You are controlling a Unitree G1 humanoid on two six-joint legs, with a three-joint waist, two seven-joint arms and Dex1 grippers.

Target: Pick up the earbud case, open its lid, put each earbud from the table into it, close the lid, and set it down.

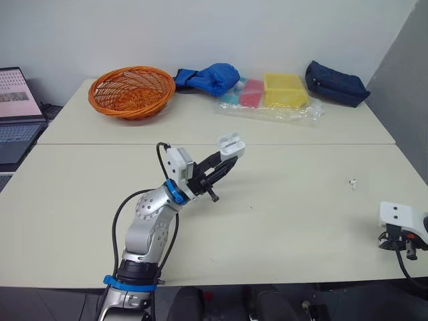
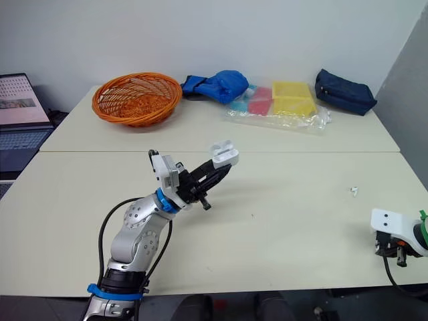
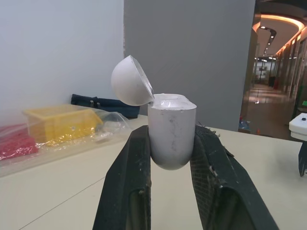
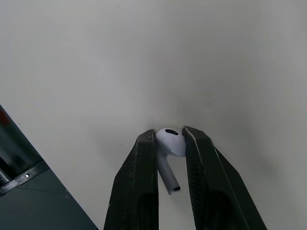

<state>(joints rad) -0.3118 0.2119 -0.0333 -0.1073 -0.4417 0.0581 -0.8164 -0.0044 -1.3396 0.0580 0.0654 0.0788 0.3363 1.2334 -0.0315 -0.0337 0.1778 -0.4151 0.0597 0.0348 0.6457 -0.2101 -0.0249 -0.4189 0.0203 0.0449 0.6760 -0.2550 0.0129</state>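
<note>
My left gripper point(image 1: 225, 159) is shut on the white earbud case point(image 1: 229, 145) and holds it above the middle of the table point(image 1: 287, 221). In the left wrist view the case point(image 3: 171, 129) sits upright between the black fingers point(image 3: 136, 158), and its lid point(image 3: 130, 81) is swung open. Near the table's front right edge, my right gripper point(image 1: 400, 249) is low over the surface. The right wrist view shows it point(image 4: 169, 136) shut on a white earbud point(image 4: 169, 143). A second small white earbud point(image 1: 352, 182) lies on the table at the right, beyond the right gripper.
An orange basket point(image 1: 131, 90) stands at the back left, with a blue bag point(image 1: 210, 78) beside it. A clear plastic bag holding yellow and red boxes point(image 1: 274, 97) and a dark navy pouch point(image 1: 336, 83) lie at the back right. A laptop point(image 1: 17, 114) sits off the table's left.
</note>
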